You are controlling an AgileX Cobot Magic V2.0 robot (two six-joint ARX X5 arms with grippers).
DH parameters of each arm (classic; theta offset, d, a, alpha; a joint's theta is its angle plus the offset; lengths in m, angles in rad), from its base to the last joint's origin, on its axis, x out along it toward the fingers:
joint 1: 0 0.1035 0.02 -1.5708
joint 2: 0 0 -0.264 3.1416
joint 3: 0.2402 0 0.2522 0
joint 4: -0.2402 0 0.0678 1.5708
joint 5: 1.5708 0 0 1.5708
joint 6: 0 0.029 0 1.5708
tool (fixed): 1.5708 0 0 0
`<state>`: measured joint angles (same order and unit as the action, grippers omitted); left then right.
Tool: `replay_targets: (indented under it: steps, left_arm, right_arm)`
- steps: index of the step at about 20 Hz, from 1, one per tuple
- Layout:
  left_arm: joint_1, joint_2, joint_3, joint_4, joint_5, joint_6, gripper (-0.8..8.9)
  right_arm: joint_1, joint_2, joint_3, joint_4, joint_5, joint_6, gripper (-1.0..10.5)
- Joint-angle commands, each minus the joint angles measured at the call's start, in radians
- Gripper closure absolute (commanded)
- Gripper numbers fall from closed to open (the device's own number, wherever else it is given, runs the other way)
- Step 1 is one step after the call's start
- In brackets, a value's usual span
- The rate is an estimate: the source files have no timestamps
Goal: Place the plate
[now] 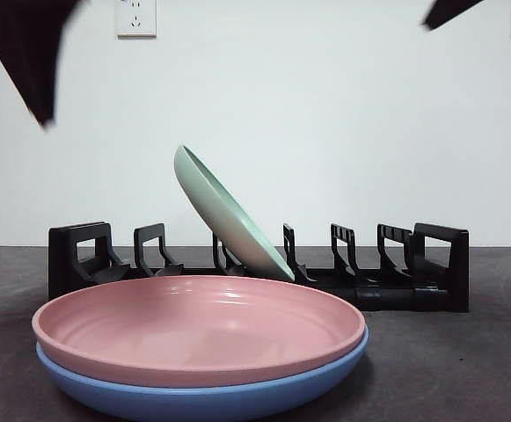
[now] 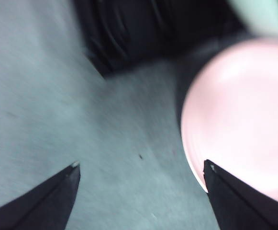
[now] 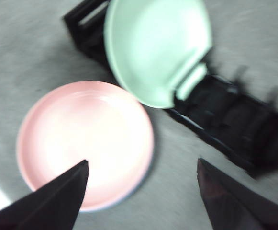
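While a pale green plate [image 1: 224, 215] leans tilted in the black dish rack [image 1: 88, 259], a pink plate [image 1: 198, 325] lies flat on a blue plate [image 1: 202, 400] on the dark table [image 1: 466, 369], just in front of the rack. Both claws hang above, touching nothing. With jaws spread wide and empty, the left gripper [image 2: 141, 179] is over bare table beside the pink plate's rim. Partly open and empty, the right gripper [image 3: 141, 179] is above the pink plate's edge, near the rack.
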<state>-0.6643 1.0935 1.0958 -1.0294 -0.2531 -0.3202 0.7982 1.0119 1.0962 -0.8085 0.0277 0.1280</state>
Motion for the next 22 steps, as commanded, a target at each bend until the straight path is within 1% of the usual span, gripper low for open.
replay_targets:
  steps: [1,4,6,8,10,12,15,20,22]
  left_arm:
    - [0.037,-0.123,0.021,-0.013,-0.005,0.033,4.06]
    - [0.09,-0.292,0.021,-0.061,-0.005,0.049,4.06]
    - [0.106,-0.389,0.021,-0.106,-0.004,0.05,4.06]
    - [0.109,-0.464,0.021,-0.151,-0.004,0.037,4.06]
    - [0.109,-0.508,0.021,-0.195,-0.005,0.011,4.06]
    - [0.109,-0.521,0.021,-0.238,-0.005,-0.01,4.06]
    - [0.109,-0.52,0.021,-0.271,-0.005,-0.013,4.06]
    - [0.109,-0.52,0.021,-0.264,-0.005,-0.01,4.06]
    - [0.109,-0.52,0.021,-0.264,-0.005,-0.01,4.06]
  right_arm:
    - [0.008,0.097,0.085,0.017,-0.044,0.003,5.8]
    - [0.008,0.233,0.217,0.013,-0.092,0.004,5.8]
    - [0.008,0.333,0.323,-0.007,-0.139,0.021,5.8]
    - [0.008,0.438,0.436,-0.035,-0.186,0.044,5.8]
    - [0.009,0.539,0.544,-0.053,-0.213,0.047,5.8]
    - [0.01,0.636,0.64,-0.069,-0.214,0.069,5.8]
    - [0.009,0.75,0.733,-0.063,-0.211,0.102,5.8]
    - [0.009,0.865,0.759,0.013,-0.206,0.127,5.9]
    - [0.009,0.893,0.759,0.019,-0.17,0.127,5.9]
